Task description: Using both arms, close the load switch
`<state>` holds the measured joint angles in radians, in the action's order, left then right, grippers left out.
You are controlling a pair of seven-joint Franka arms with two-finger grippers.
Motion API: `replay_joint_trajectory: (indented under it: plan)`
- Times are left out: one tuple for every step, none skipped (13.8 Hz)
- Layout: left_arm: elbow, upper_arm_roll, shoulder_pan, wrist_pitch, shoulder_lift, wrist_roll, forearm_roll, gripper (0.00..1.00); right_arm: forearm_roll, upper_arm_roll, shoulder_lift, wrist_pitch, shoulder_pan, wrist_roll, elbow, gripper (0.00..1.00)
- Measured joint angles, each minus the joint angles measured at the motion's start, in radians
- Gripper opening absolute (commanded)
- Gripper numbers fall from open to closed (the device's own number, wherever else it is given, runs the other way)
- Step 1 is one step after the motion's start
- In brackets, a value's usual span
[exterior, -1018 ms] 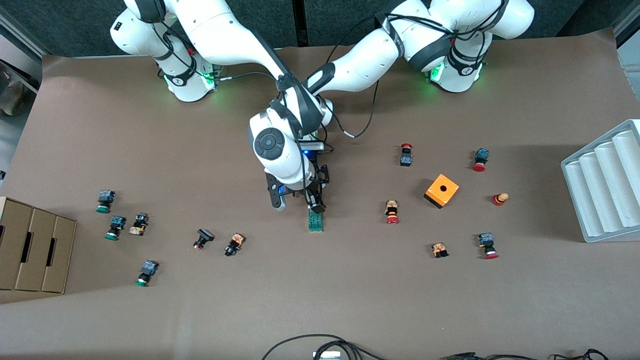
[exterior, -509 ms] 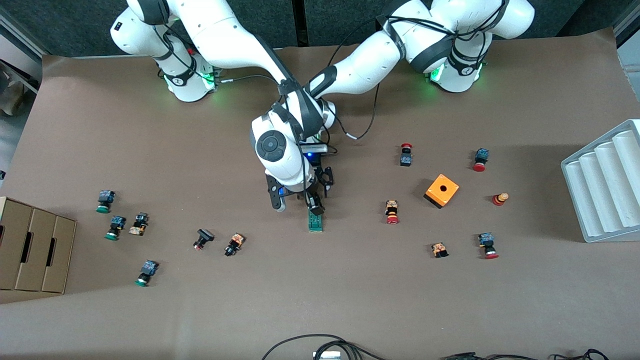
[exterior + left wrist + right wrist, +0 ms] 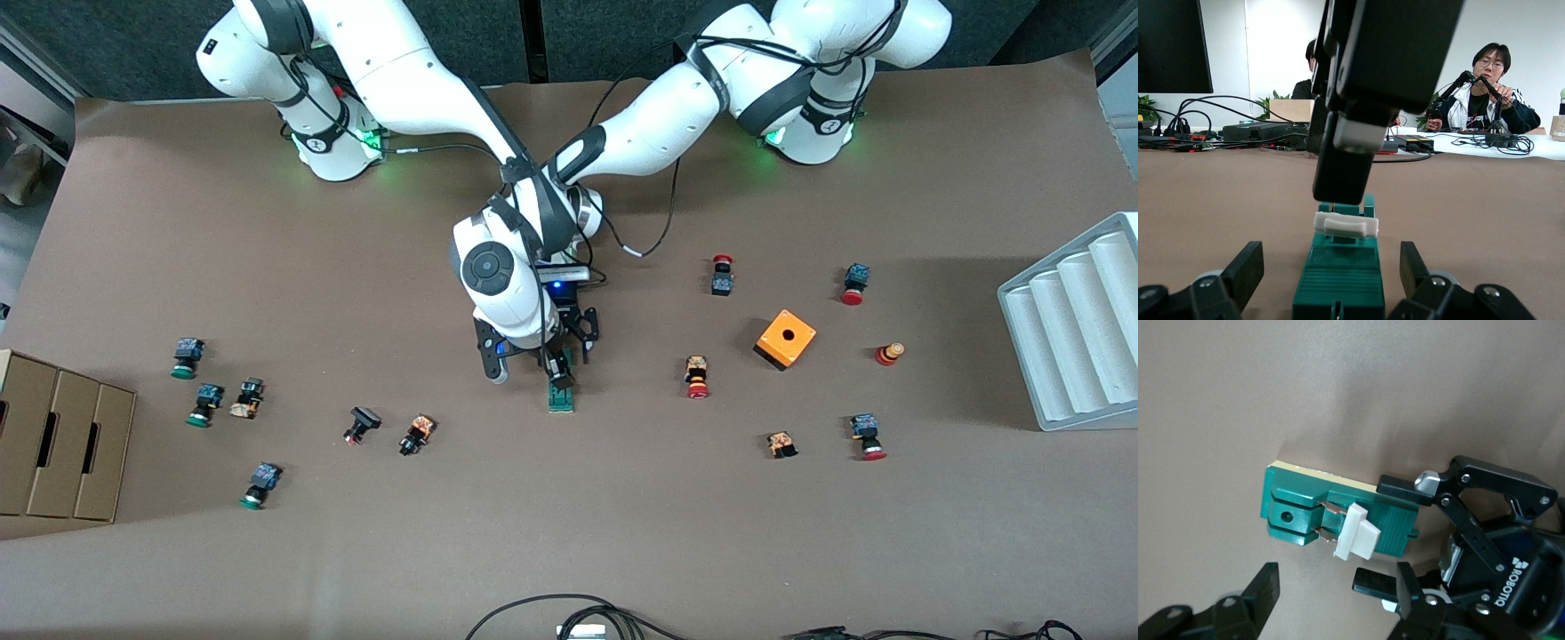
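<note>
Switch position: the load switch (image 3: 561,396) lies flat on the brown desk (image 3: 622,533) near its middle, long axis running from the robots' bases toward the front camera. Its white hinged handle (image 3: 1356,533) sits partway along the green body and stands proud of it.

Both grippers crowd the end of the switch that points toward the bases. The left gripper (image 3: 1408,535) is down at desk level, jaws spread on either side of that end; in the right wrist view one finger (image 3: 1399,487) lies along the body's edge, seemingly touching, the other just clear. Not clamped yet, by my reading.

The right gripper (image 3: 524,364) hangs over the switch. One finger (image 3: 1341,170) comes down just above the handle; contact cannot be told. Its jaws stand wide apart, holding nothing.

Judgement: left arm braces the body, right arm swings the handle closed.
</note>
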<state>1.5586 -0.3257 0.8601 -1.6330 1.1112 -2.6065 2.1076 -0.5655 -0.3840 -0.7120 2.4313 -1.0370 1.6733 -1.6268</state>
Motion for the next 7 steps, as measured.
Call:
replay_joint_trajectory:
  plan:
    - [0.0,0.0,0.0,0.0,0.0,0.0,0.0,0.83,0.0,0.0,-0.003,0.004,-0.002,-0.001,0.0,0.75]
    - [0.0,-0.001,0.0,-0.001,0.0,0.0,0.0,0.82,0.0,0.0,-0.007,0.009,-0.004,-0.001,0.0,0.74]
    - [0.0,-0.003,0.0,-0.001,0.0,-0.001,0.0,0.82,0.0,0.0,-0.012,0.013,-0.005,-0.002,-0.001,0.73]
    - [0.0,-0.004,0.0,-0.001,0.0,-0.001,0.0,0.79,0.0,0.0,-0.015,0.018,-0.008,-0.004,-0.005,0.73]
    - [0.0,-0.004,0.0,-0.001,0.001,-0.002,0.0,0.76,0.0,0.0,-0.017,0.026,-0.011,-0.008,-0.013,0.72]
    - [0.0,-0.005,0.0,-0.002,0.001,-0.003,0.0,0.75,0.0,0.0,-0.018,0.032,-0.015,-0.013,-0.022,0.71]
    - [-0.002,-0.008,0.0,-0.002,0.002,-0.005,0.0,0.72,0.0,0.0,-0.018,0.035,-0.019,-0.018,-0.03,0.7]
